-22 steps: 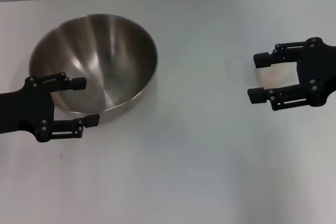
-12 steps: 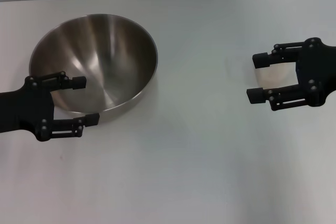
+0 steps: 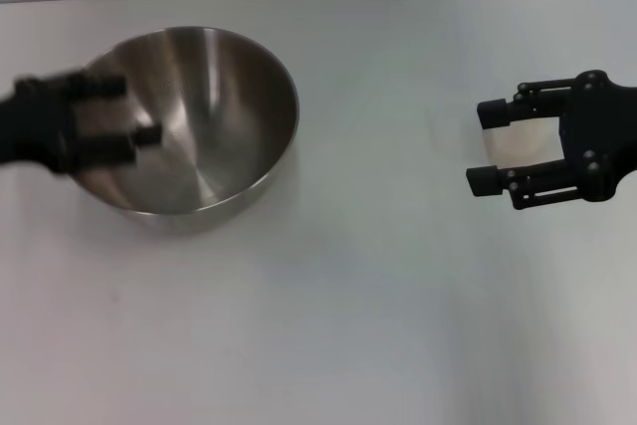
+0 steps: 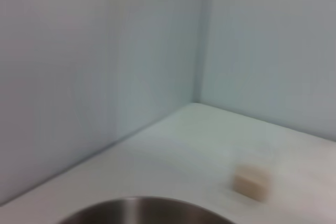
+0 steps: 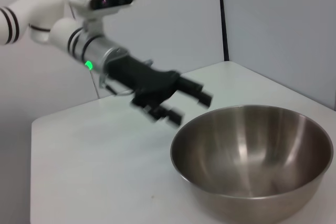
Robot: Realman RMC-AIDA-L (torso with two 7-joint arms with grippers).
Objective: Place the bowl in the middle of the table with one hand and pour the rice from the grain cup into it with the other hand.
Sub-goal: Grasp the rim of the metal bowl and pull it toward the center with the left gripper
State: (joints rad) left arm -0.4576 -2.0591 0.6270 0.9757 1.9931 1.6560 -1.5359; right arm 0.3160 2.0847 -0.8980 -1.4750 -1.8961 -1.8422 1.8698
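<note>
- Head view: the bowl [image 3: 189, 121] sits at the table's [image 3: 348, 325] left rear — broad bare tabletop lies ahead and rightward. The left gripper [image 3: 119, 118], fingers spread, hangs over its left rim; the right gripper [image 3: 490, 146], fingers apart, brackets the grain cup [image 3: 523, 143] at right.
- Left wrist view: only the bowl's rim [image 4: 136, 211] shows; the cup [image 4: 252, 181] stands far off, pale.
- Right wrist view: the bowl's brushed inside [image 5: 252, 153] is shiny — the left gripper [image 5: 181, 106] hovers at its edge.

Left claw [image 5: 184, 103] open beside bowl [image 5: 252, 158]

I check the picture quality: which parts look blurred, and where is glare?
Head view: left gripper is smeared over the bowl's near rim; right gripper is sharp. Right wrist view: left gripper is also smeared. Left wrist view: wholly soft. Bright streaks of glare inside the bowl.
</note>
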